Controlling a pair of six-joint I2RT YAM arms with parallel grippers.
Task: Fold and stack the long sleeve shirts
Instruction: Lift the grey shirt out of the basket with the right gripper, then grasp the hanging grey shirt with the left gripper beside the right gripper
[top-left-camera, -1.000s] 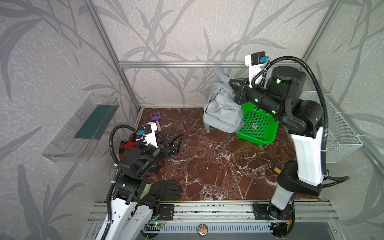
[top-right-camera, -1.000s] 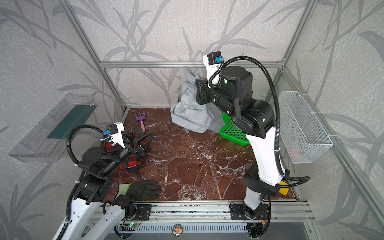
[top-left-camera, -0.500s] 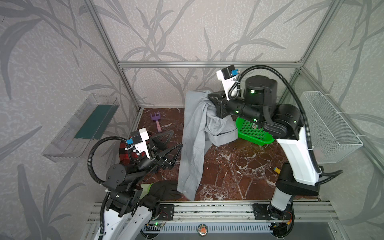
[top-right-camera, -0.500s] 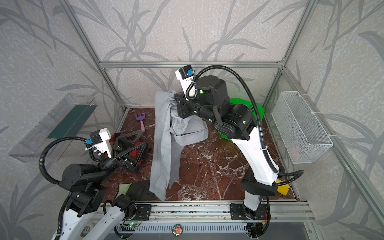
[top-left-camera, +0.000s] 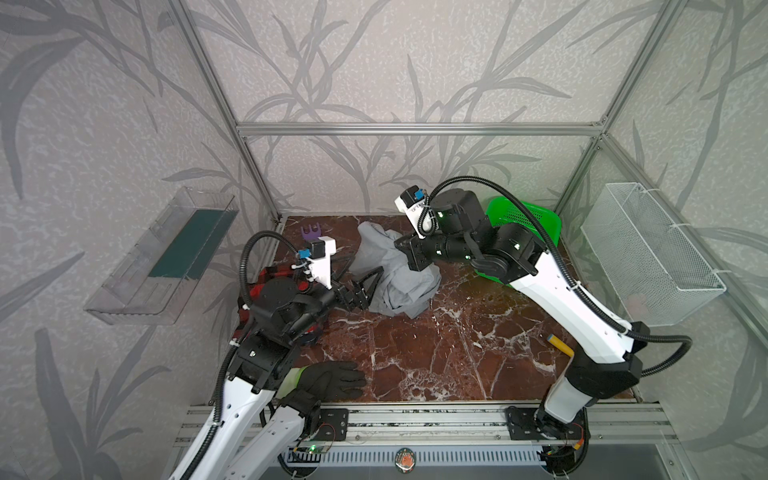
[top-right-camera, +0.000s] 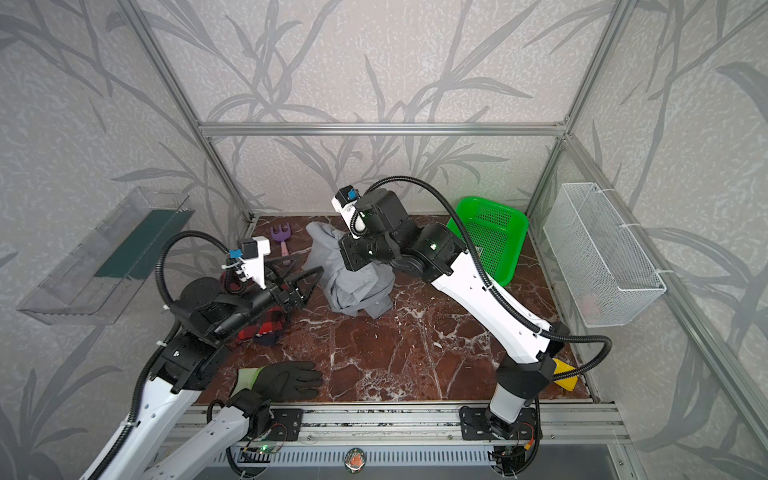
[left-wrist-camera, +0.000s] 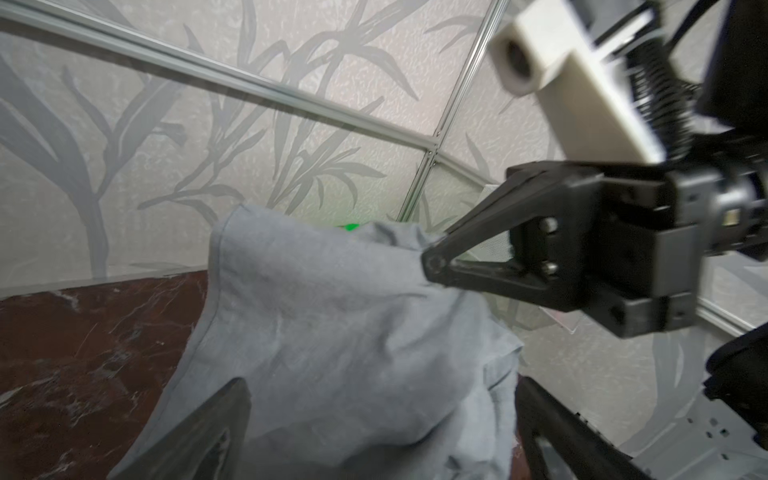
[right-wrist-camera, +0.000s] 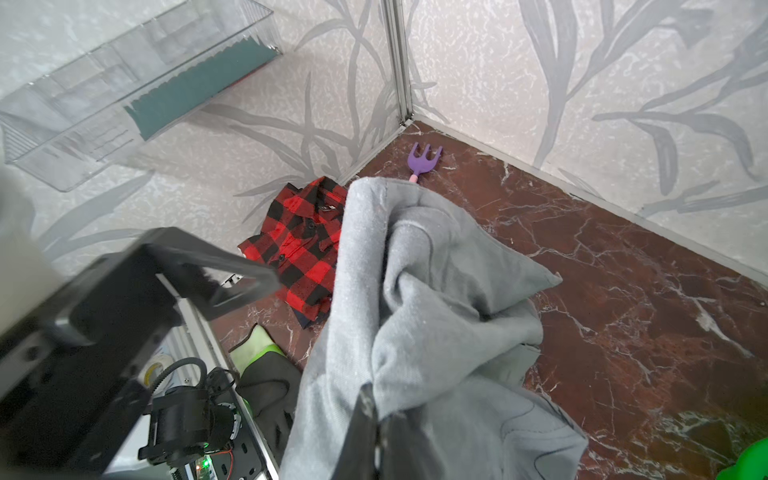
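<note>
Grey shirt (top-left-camera: 395, 270) (top-right-camera: 353, 286): bunched and wrinkled, toward the back edge of the bench (top-left-camera: 436, 353), left of its middle. Its upper part is lifted; its lower folds rest on the surface.

Right gripper (left-wrist-camera: 432, 264) (right-wrist-camera: 376, 411): fingers closed together, pinching a fold at the top of the grey shirt (left-wrist-camera: 332, 332) (right-wrist-camera: 436, 311). The cloth hangs from this pinch.

Left gripper (top-left-camera: 359, 274) (top-right-camera: 309, 266): jaws spread wide, at the shirt's left side. In the left wrist view the cloth lies between the two fingers, with no grip on it.

Plaid shirt (top-left-camera: 266, 275) (top-right-camera: 266, 328) (right-wrist-camera: 303, 245): red and black, lying against the left edge of the bench, largely covered by the left arm in both top views.

Other items:
- Black glove (top-left-camera: 332, 376) (top-right-camera: 286, 380) with yellow-green cuff, front-left corner.
- Purple toy rake (top-left-camera: 311, 232) (right-wrist-camera: 423, 160), back-left corner.
- Green basket (top-left-camera: 523, 216) (top-right-camera: 494, 237), back-right corner, behind the right arm.
- Yellow item (top-left-camera: 559, 344), right edge toward the front; kind cannot be told.
- White wire basket (top-left-camera: 648, 257) on the right wall.
- Clear bin (top-left-camera: 166, 257) on the left wall.
</note>
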